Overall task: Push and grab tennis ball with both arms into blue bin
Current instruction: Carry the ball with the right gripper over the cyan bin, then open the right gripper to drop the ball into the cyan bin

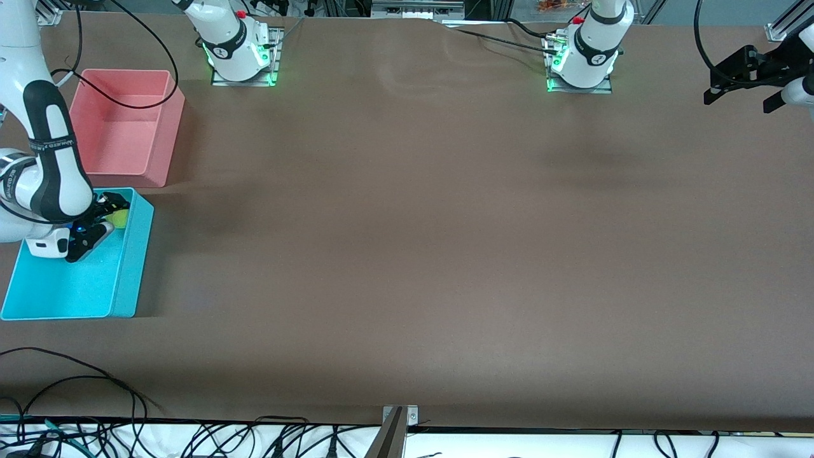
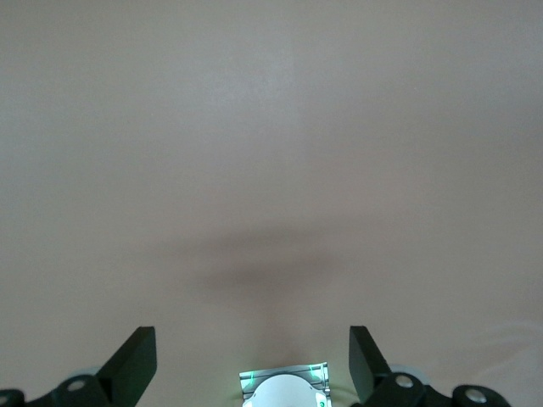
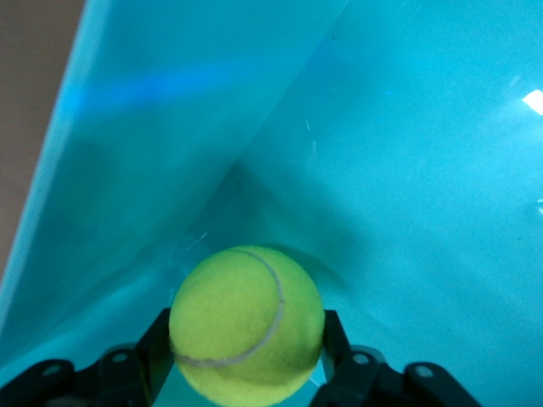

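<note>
The yellow-green tennis ball [image 1: 119, 219] [image 3: 246, 326] sits between the fingers of my right gripper [image 1: 107, 224] [image 3: 246, 341]. Both black fingers touch its sides, but the gripper is opening to release it. Ball and gripper hang just inside the blue bin [image 1: 130, 267] [image 3: 407, 170], near the bin's corner that faces the pink tub, above its floor. My left gripper [image 1: 739, 100] [image 2: 252, 335] waits up in the air over the left arm's end of the table. It is open, with nothing between its fingers.
A pink tub [image 1: 156, 152] stands beside the blue bin, farther from the front camera, with a black cable draped into it. The two arm bases [image 1: 238, 54] [image 1: 582, 60] glow green. Cables lie along the table's front edge [image 1: 76, 381].
</note>
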Controlling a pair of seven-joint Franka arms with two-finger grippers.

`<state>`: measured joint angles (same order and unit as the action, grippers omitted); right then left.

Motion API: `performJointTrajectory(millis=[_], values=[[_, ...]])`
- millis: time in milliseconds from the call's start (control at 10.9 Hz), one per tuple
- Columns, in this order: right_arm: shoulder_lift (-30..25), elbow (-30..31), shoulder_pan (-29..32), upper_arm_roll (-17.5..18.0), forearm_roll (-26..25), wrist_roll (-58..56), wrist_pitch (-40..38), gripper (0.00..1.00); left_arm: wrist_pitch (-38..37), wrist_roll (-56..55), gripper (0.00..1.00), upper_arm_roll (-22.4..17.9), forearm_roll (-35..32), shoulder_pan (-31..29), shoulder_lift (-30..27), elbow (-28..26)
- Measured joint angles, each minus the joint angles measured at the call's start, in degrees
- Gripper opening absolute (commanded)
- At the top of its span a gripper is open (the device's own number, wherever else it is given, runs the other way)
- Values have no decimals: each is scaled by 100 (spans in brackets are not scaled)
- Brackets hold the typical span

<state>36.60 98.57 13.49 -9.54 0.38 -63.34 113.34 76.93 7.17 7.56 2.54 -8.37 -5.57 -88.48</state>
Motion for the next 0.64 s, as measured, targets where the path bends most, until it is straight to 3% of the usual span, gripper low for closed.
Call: performJointTrajectory(millis=[458, 641], values=[[-8, -268, -4, 24, 163, 70, -52, 100, 0, 0, 100, 0, 0, 0, 0, 0], [-77, -468, -12, 34, 164, 398, -440, 100, 0, 0, 100, 2, 0, 2, 1, 0]])
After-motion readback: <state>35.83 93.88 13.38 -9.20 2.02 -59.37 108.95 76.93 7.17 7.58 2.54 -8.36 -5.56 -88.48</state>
